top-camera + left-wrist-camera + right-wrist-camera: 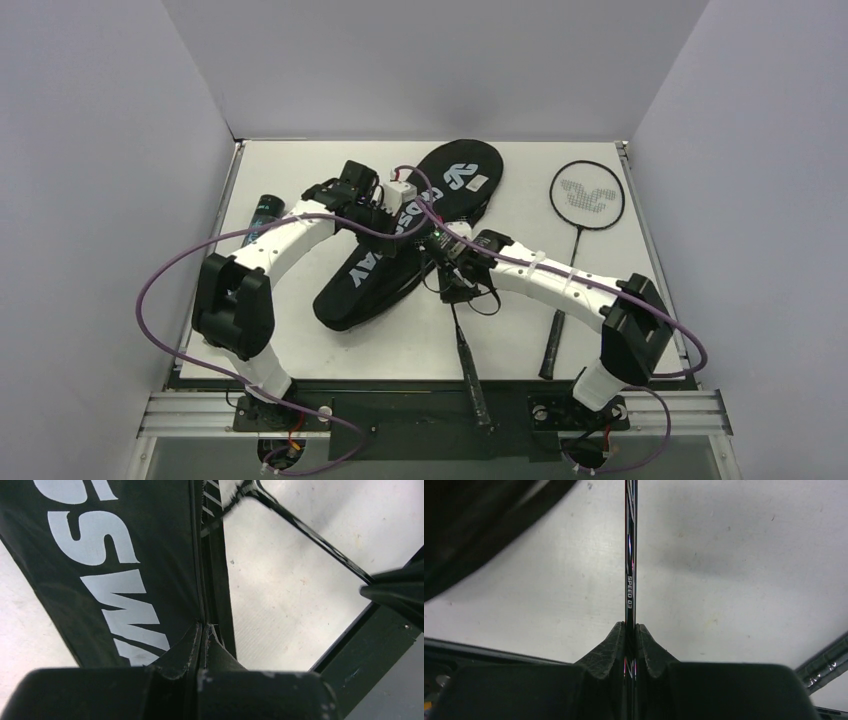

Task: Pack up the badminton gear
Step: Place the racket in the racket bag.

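In the middle of the surface lies the black bag. It runs slantwise, its wide end toward the far edge and its narrow end toward the near left corner, with big white letters along its side.

The left tool is pressed together on the bag's thin open edge, pinching that flap beside the lettering. In the left wrist view racket strings show in the gap just behind the flap.

The right tool is pressed together on the thin shaft of a racket, beside the bag's right side. The shaft, printed "SPEED 03", passes straight between the fingers. From above, this racket's handle reaches back over the near edge of the surface between the two arm bases. Its head is out of sight at the bag.

A second racket lies flat near the right edge, apart from the bag. Its head points to the far right corner and its handle to the near edge, beside the right arm.

A black tube with teal print lies along the left edge, apart from the bag and partly behind the left arm.
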Controlling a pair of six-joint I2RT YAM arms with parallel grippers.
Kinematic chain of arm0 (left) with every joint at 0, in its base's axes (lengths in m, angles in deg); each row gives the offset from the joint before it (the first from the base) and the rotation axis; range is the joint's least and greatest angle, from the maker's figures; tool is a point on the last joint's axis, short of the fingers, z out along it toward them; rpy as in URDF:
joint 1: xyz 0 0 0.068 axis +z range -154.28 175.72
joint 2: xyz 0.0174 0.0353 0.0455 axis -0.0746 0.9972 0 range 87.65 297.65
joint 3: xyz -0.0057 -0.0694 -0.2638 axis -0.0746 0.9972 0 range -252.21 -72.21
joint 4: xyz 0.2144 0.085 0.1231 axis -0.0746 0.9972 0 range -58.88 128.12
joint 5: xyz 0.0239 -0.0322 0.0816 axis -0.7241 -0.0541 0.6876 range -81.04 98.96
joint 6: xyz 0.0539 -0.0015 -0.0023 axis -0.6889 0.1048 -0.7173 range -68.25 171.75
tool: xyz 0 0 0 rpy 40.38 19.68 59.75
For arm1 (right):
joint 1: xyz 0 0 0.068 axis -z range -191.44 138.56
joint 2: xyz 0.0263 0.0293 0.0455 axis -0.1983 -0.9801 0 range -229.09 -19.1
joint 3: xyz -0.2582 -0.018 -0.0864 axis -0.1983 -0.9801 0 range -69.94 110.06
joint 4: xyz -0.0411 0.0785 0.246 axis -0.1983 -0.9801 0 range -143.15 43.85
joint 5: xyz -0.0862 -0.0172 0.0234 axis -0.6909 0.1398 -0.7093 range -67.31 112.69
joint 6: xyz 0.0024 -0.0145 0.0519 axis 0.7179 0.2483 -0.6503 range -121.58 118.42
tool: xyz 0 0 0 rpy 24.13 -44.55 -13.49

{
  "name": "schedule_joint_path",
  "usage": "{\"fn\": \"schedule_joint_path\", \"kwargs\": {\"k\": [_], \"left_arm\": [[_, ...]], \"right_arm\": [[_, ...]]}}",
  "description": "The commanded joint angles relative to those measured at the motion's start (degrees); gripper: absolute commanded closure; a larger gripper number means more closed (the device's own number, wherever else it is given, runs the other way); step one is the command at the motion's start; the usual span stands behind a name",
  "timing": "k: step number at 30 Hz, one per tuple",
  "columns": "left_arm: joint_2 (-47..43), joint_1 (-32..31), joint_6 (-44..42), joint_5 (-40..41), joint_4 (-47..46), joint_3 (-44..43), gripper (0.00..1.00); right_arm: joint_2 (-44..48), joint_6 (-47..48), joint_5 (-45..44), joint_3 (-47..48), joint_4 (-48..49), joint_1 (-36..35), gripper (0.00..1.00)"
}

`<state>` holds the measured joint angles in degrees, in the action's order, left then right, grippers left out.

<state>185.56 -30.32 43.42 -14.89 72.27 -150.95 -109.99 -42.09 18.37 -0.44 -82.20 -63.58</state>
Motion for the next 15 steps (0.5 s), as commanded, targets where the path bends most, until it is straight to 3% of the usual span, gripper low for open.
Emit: {"fn": "schedule_joint_path", "kwargs": {"k": [1,15], "left_arm": [[-3.6,-0.2,-1.5,-4.5,1.5,0.9,1.0],[-3.5,-0.3,-4.2,-10.9,6.1,0.2,1.0]], "right_arm": [[-3.3,-4.8,-7.0,3.9,0.7,1.9,1.0],[-9.0,-5.5,-6.8,6.0,10.1,3.4,1.0]]}}
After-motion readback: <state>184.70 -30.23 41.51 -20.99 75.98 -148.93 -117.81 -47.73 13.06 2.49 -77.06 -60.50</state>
